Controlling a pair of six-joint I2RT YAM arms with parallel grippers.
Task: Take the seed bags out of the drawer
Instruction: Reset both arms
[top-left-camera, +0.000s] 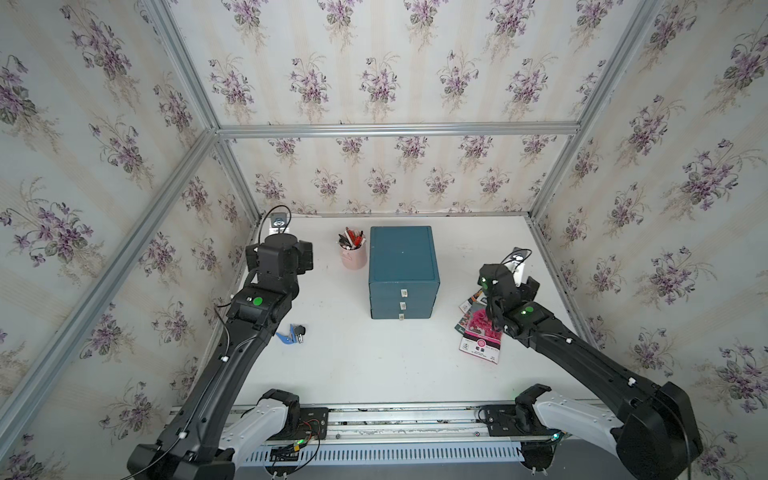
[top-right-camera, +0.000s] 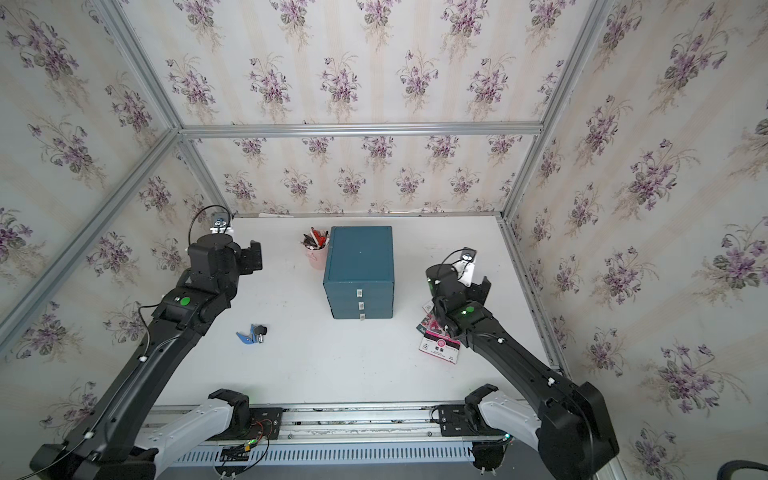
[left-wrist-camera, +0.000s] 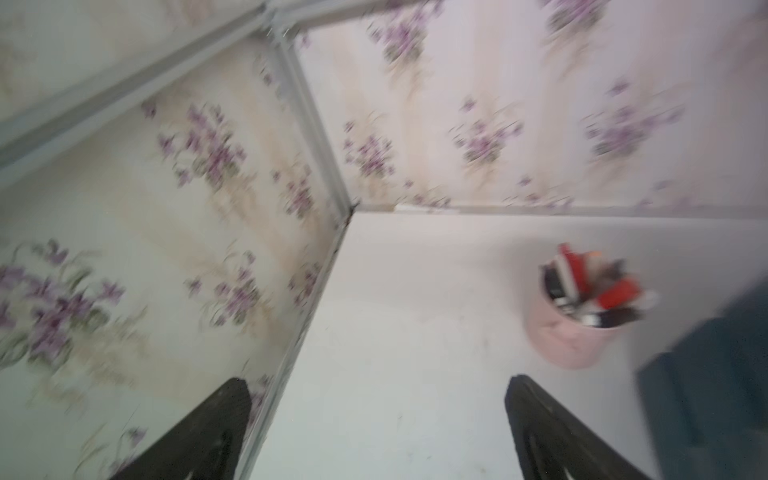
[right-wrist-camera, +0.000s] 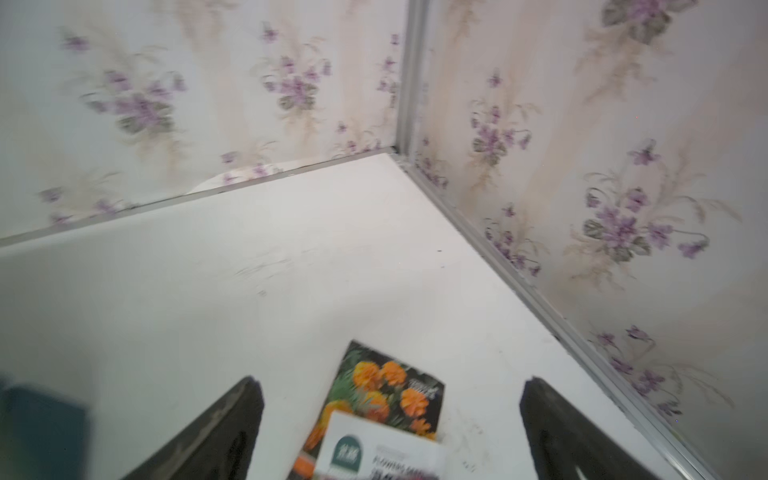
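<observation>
Beside the shut blue drawer chest (top-left-camera: 403, 266), in both top views, the seed bags (top-left-camera: 476, 332) lie heaped; I judge removal finished. Left wrist: left gripper (left-wrist-camera: 374, 382) splayed, empty. Right wrist: right gripper (right-wrist-camera: 390, 380) splayed above the orange-bloom packet (right-wrist-camera: 374, 376); next I'd retract.

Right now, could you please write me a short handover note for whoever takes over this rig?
Left claw: open, empty, above the table near the pink cup.
Right claw: open, empty, above the seed bags.
Seed bags: overlapping pile on the table, right of the chest, partly under the right arm. The orange one shows in the right wrist view.
Done: bags are out; all three drawers look shut.
Left: probably nothing. The arm hides part of the pile, so count the bags.
</observation>
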